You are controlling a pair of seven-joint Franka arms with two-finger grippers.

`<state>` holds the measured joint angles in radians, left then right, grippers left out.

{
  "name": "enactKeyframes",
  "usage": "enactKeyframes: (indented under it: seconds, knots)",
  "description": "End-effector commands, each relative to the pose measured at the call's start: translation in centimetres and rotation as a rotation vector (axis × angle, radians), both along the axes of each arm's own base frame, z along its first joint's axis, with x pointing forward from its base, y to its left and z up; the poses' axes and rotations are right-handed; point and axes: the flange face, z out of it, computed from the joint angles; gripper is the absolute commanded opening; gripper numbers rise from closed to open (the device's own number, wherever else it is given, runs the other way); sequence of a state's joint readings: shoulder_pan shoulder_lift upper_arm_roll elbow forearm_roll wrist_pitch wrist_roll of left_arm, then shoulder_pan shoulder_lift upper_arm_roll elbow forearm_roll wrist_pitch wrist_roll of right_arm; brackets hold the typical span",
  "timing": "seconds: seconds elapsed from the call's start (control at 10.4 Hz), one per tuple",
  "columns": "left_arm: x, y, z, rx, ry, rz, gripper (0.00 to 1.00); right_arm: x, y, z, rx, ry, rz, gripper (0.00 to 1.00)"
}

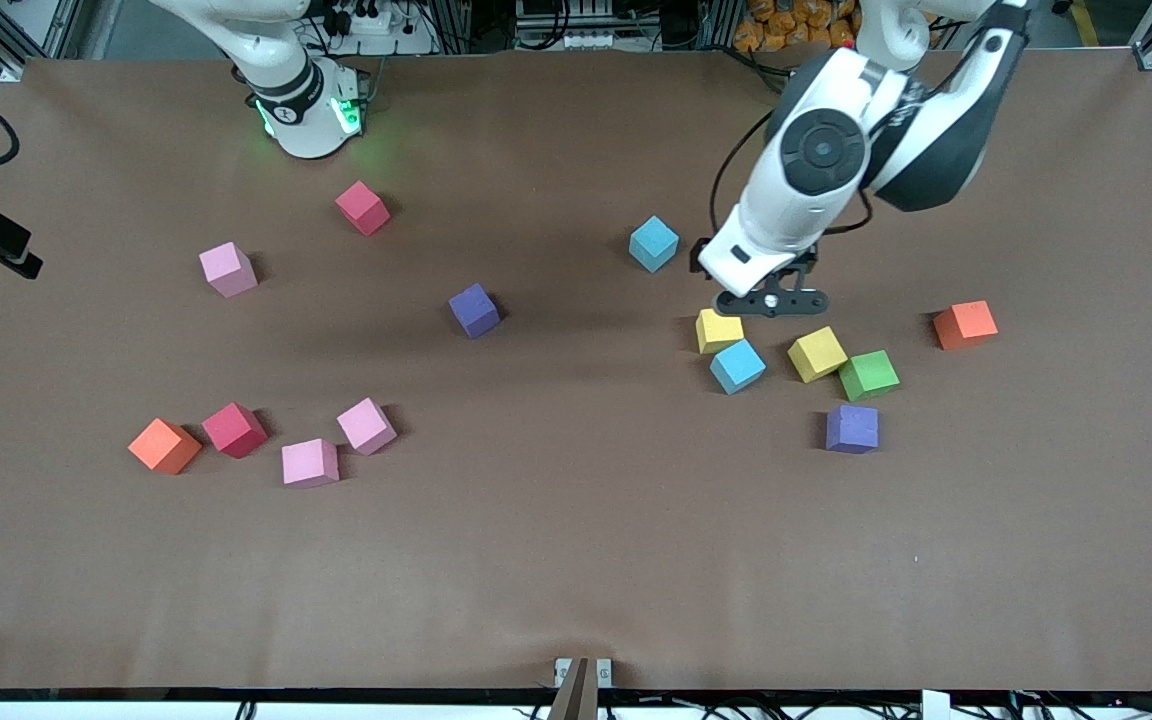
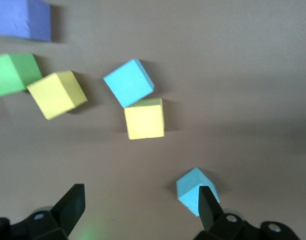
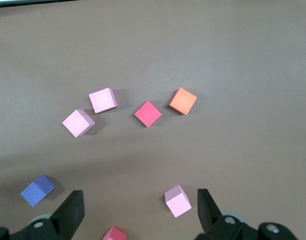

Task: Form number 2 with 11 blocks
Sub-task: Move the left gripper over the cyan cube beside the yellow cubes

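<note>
Brown table [image 1: 576, 560] (cables along its edges) bears scattered blocks [image 1: 476, 310]; both pincers wide.

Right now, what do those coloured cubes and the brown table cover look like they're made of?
The blocks, such as the yellow block, look like matte foam: dull faces, faintly grainy, soft edges, no glare. The table cover looks like brown paper or thin matte sheet, lightly rippled; which one I cannot tell.

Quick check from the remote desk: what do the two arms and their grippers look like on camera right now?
Both arms have glossy white shells. The left arm has black joint sections, a round black cap and a black cable looping beside it. The right arm shows a black ring and a green light. The left gripper and right gripper have black wedge-shaped fingers.
</note>
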<state>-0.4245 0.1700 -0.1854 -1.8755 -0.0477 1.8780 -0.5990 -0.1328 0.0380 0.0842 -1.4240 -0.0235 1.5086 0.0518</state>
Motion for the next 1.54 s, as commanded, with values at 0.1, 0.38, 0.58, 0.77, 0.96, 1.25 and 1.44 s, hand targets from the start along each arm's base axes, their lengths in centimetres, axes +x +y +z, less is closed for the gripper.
enactKeyframes:
  seconds: [0.1,0.38,0.58,0.77,0.96,1.25,1.44]
  knots:
    - [-3.1,-2.7,-3.3,-0.019,-0.001,0.038,1.0,0.2,0.2,0.2,0.007,-0.001,0.012,1.0]
    - [-5.7,-3.5,-6.2,-0.009,-0.001,0.062,1.0,0.3,0.3,0.1,0.009,-0.001,0.014,1.0]
    - [-6.9,-3.8,-7.9,-0.014,-0.022,0.092,1.0,0.4,0.4,0.1,0.007,-0.003,0.017,1.0]
    - [-7.7,-3.6,-10.0,-0.046,-0.062,0.096,1.0,0.5,0.6,0.0,0.009,0.0,0.02,1.0]
    - [-8.4,-3.6,-11.4,-0.051,-0.057,0.116,1.0,0.7,1.3,-0.4,0.009,0.005,0.033,1.0]
    - [-10.2,-5.4,-13.8,-0.018,-0.044,0.34,1.0,0.8,1.4,-0.5,0.009,0.006,0.038,1.0]
    - [-11.2,-6.6,-15.4,-0.01,-0.034,0.448,1.0,1.8,2.1,-1.7,0.011,0.009,0.05,1.0]
